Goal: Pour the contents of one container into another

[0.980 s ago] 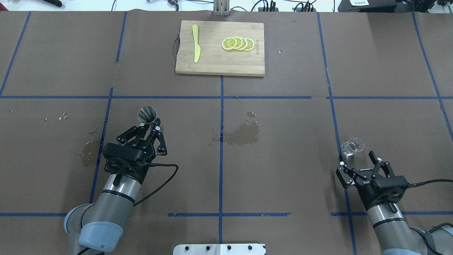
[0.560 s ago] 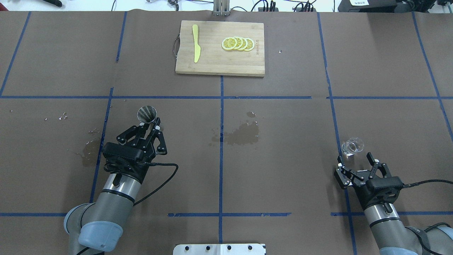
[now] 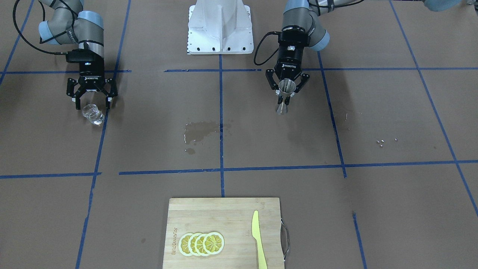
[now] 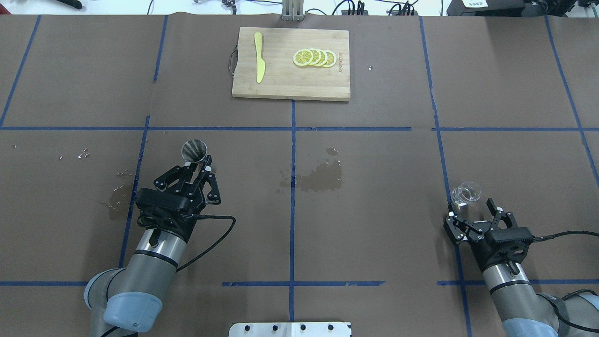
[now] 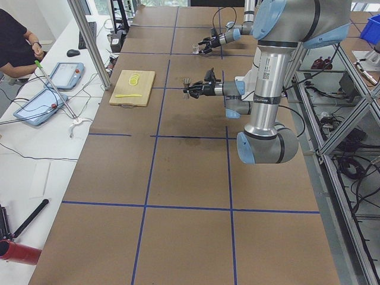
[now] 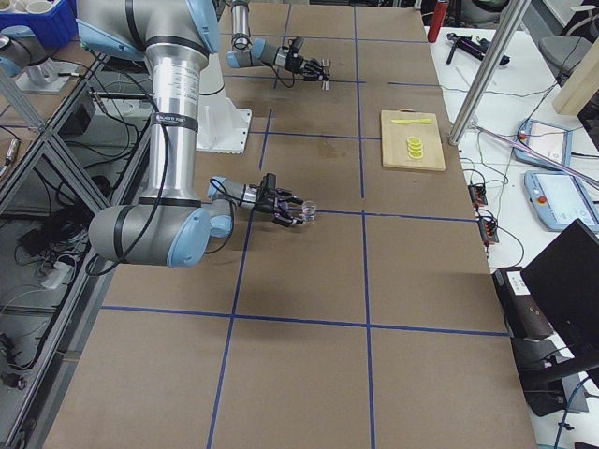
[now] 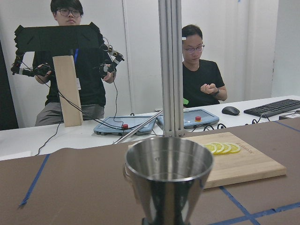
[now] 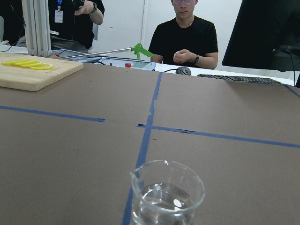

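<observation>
The steel hourglass jigger point(image 4: 194, 150) is held in the air left of centre, and my left gripper point(image 4: 198, 166) is shut on its narrow waist. In the front view the jigger point(image 3: 286, 86) shows between the fingers, and it fills the left wrist view point(image 7: 168, 174). The clear glass cup point(image 4: 466, 193) sits on the table at the right with clear liquid in it point(image 8: 167, 197). Just on the near side of the cup my right gripper point(image 4: 471, 209) is open, its fingers short of the glass point(image 3: 93, 113) and touching nothing.
A wooden cutting board point(image 4: 290, 86) at the far centre carries lemon slices point(image 4: 314, 58) and a yellow knife point(image 4: 259, 57). A wet patch point(image 4: 320, 178) darkens the paper mid-table, and a smaller one point(image 4: 116, 202) lies beside the left arm. Operators are beyond the far edge.
The right wrist has shifted slightly on the near side of the glass cup, still open. The left gripper and the jigger have not moved.
</observation>
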Tool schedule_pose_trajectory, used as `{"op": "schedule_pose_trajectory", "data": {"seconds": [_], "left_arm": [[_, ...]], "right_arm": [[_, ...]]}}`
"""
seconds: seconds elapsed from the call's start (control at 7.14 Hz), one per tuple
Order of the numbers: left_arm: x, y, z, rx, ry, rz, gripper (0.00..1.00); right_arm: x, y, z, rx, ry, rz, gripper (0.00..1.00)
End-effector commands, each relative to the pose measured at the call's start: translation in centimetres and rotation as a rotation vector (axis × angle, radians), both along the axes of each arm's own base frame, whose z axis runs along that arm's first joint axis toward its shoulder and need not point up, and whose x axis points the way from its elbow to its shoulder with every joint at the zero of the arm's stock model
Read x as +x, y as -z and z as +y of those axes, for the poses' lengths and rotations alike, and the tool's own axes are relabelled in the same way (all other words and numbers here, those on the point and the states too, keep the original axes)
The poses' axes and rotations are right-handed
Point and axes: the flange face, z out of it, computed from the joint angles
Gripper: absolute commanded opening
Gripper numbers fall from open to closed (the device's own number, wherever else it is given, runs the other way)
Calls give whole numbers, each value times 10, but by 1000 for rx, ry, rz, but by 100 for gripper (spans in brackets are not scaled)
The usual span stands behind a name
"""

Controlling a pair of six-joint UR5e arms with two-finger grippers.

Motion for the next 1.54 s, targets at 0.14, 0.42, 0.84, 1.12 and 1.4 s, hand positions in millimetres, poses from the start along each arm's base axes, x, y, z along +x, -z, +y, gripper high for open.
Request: {"op": "schedule_pose_trajectory", "data": {"seconds": [0.14,0.42,0.84,1.12,1.4], "left_arm": [[0,0,0,0,0,0,0],[0,1,0,0,0,1,0],[0,1,0,1,0,4,0],[0,2,0,1,0,4,0],[0,0,1,4,-2,-7,0]], "right_arm": [[-17,5,-12,-1,-22,-15,98],[-18,0,-17,-3,-33,-10,97],[-19,-2,-19,-5,-35,-11,84],[-18,-3,-19,-5,-37,-13,61],[-19,-1,-19,-5,-37,-17,27]]}}
